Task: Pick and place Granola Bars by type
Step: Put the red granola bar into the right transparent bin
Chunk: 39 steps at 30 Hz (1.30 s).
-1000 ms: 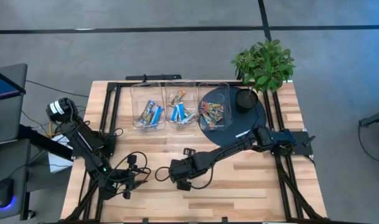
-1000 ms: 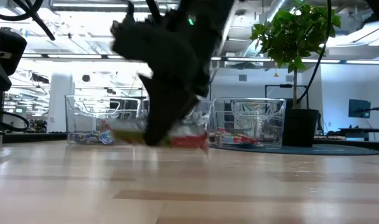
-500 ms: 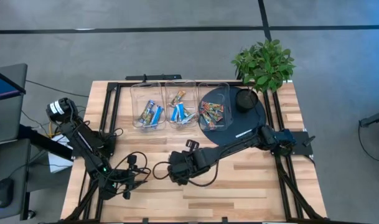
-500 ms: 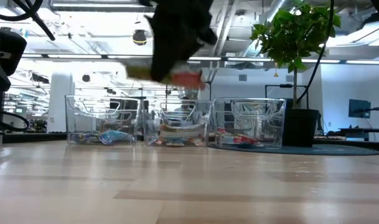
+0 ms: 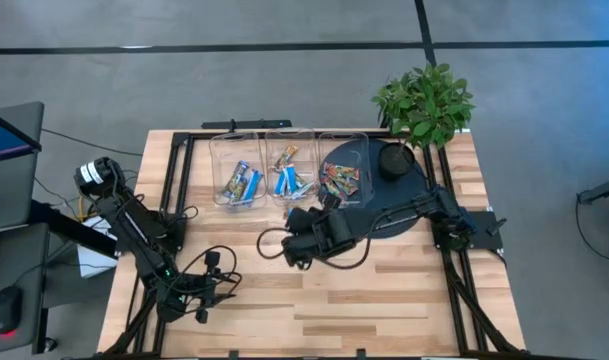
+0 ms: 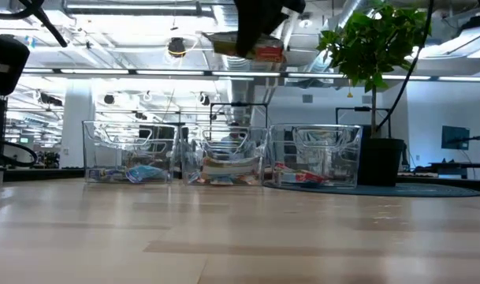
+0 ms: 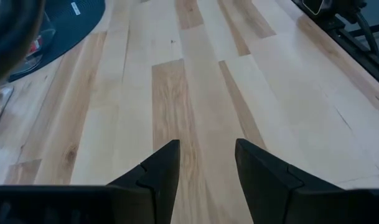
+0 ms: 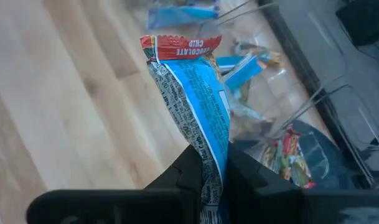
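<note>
My right gripper (image 8: pixel 211 167) is shut on a granola bar (image 8: pixel 192 93) with a blue wrapper and a red end, high above the table's middle (image 5: pixel 296 240), just in front of the bins. In the low view the bar (image 6: pixel 247 46) shows near the top. Three clear bins (image 5: pixel 291 170) stand in a row at the far side: blue bars in the left one (image 5: pixel 240 182), blue and greenish bars in the middle one, orange-red bars in the right one (image 5: pixel 341 183). My left gripper (image 7: pixel 205 158) waits open, low over the near left of the table (image 5: pixel 216 288). My right gripper pinches one end of the bar (image 8: pixel 208 149) between its two fingers. The bar reaches forward past the fingertips, along the fingers, and its red crimped end (image 8: pixel 180 45) is free. It is lifted clear of the table and lies about level in the low view.
A potted plant (image 5: pixel 424 100) stands at the far right on a dark round mat (image 5: pixel 389 205), which also runs under the right bin. Cables (image 5: pixel 209 265) lie near the left arm. Bare wood (image 5: pixel 384 300) spreads across the near half of the table.
My right gripper has risen from the tabletop with the bar, going toward the far edge and the bins, and its wrist has tipped and rolled. The bar has been lifted clear of the table and now stays high in the low view.
</note>
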{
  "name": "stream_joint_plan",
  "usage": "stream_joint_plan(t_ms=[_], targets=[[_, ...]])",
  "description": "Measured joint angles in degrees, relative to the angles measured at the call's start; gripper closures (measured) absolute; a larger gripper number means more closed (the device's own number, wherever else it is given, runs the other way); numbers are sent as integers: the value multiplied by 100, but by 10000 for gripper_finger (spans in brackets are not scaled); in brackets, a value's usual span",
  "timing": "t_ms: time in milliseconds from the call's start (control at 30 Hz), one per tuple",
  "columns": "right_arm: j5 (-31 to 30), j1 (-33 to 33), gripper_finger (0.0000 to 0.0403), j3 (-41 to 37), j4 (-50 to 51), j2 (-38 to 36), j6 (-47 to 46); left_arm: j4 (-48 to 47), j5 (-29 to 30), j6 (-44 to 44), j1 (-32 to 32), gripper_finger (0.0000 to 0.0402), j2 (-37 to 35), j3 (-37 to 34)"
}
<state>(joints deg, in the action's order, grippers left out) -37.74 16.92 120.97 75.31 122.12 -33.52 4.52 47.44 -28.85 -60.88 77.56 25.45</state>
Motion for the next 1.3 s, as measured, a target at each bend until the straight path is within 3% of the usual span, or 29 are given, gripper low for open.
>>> stream_joint_plan(t_ms=[367,767,1300], targets=[[-145,-292,368,-35,548,-109,-306,20,-37,13,-67,250,0,0],[-154,-145,370,-33,713,-109,395,19,27,318,-70,250,0,-2],[-443,-387,373,-28,1223,-480,1089,53,1583,1469,5,250,0,-2]])
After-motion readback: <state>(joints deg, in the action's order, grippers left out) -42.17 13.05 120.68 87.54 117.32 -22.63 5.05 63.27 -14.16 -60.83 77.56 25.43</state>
